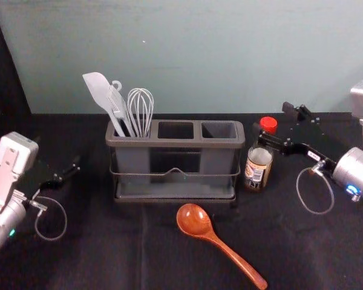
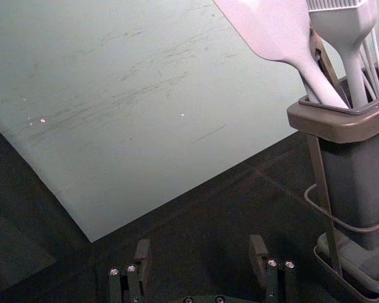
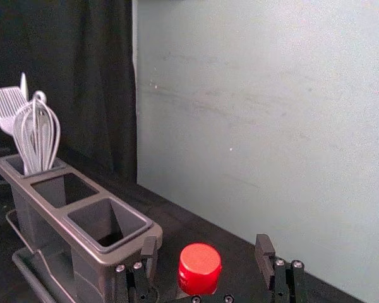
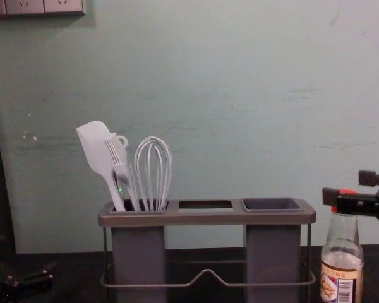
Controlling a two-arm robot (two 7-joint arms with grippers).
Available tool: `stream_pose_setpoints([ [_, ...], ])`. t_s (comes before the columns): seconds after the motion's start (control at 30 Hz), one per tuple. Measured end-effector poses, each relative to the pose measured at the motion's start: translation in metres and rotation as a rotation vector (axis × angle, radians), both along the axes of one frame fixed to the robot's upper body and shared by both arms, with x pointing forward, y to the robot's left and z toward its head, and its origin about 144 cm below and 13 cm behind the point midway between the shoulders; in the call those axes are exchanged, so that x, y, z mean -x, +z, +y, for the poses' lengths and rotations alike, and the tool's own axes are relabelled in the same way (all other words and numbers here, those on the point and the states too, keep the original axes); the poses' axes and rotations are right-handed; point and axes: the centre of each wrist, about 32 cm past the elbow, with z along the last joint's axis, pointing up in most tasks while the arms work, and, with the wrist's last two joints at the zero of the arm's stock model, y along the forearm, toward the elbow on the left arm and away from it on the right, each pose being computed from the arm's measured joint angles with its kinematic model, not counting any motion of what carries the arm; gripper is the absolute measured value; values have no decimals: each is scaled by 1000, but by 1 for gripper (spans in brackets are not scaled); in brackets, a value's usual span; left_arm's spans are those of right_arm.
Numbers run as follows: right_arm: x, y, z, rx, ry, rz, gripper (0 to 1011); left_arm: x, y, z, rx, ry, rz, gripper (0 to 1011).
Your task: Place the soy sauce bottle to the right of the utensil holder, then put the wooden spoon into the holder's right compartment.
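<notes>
The soy sauce bottle (image 1: pixel 258 168) stands upright just right of the utensil holder (image 1: pixel 176 144). My right gripper (image 1: pixel 272 119) is open at the height of its red cap. In the right wrist view the cap (image 3: pixel 199 269) shows between the open fingers of my right gripper (image 3: pixel 207 249). The chest view shows the bottle (image 4: pixel 342 265) with one fingertip partly in front of the cap. The wooden spoon (image 1: pixel 195 221) lies in front of the holder, bowl toward it. My left gripper (image 1: pixel 59 158) is parked at the left; in its wrist view the left gripper (image 2: pixel 201 247) is open.
A white spatula (image 4: pixel 96 146), a brush (image 4: pixel 118 161) and a whisk (image 4: pixel 153 170) stand in the holder's left compartment. The middle (image 3: pixel 63 189) and right (image 3: pixel 107 222) compartments are empty. A pale wall (image 1: pixel 199 54) rises behind the black-covered table.
</notes>
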Motion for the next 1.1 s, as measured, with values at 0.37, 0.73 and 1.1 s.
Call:
stream_pose_setpoints([
  [0.37,26,24,-2,-3,-13,-107,1000,0,0,0,0,0,0,1012],
  [0.73,59,40,2,-18,32,-182,1000,0,0,0,0,0,0,1012],
  [1.1,74,51,14,23,168,-16,1000,0,0,0,0,0,0,1011],
])
